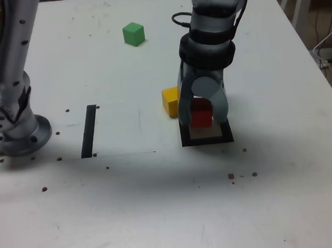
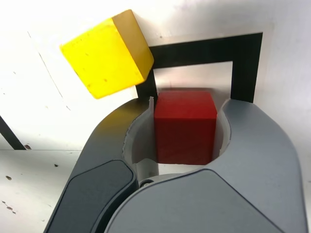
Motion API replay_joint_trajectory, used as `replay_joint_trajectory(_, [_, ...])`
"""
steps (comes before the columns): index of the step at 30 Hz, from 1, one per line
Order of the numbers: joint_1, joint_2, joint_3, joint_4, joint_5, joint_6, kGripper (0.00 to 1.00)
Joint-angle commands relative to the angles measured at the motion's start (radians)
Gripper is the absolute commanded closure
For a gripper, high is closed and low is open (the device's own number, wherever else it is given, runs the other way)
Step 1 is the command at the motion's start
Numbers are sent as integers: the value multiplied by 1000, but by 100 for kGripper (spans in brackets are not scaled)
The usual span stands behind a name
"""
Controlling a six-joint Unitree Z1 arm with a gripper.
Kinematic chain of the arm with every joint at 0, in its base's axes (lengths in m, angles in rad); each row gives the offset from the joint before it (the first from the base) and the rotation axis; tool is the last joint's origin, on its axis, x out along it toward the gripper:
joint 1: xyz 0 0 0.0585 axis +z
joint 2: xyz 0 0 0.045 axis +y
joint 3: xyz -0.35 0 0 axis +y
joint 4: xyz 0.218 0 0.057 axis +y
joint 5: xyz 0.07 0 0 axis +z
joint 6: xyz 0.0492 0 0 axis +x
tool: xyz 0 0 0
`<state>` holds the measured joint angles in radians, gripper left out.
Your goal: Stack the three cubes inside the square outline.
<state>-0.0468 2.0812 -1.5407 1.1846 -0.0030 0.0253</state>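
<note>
A: Going across the exterior view from its left, what is on the counter?

B: First the arm's base, then a straight black strip. The green cube sits far back, well apart from everything. The yellow cube is just beside the square outline, on the exterior view's left of it. Last comes the end effector, clamped on the red cube above the outline.

A: So how far along?

B: Early, I'd say. Red is over the white centre but not released; whether it touches down I cannot tell. Yellow and green are both left to stack.

A: Does the wrist view add anything?

B: Yes. It shows the jaws pressed against both sides of the red cube, and the yellow cube at the frame's corner. The green cube only shows in the exterior view.
</note>
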Motion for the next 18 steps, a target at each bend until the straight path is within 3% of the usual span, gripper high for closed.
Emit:
replay_joint_trajectory(1, [7, -7, 4, -4, -2, 4, 70])
replay_joint_trajectory(18, [24, 7, 41, -61, -10, 17, 68])
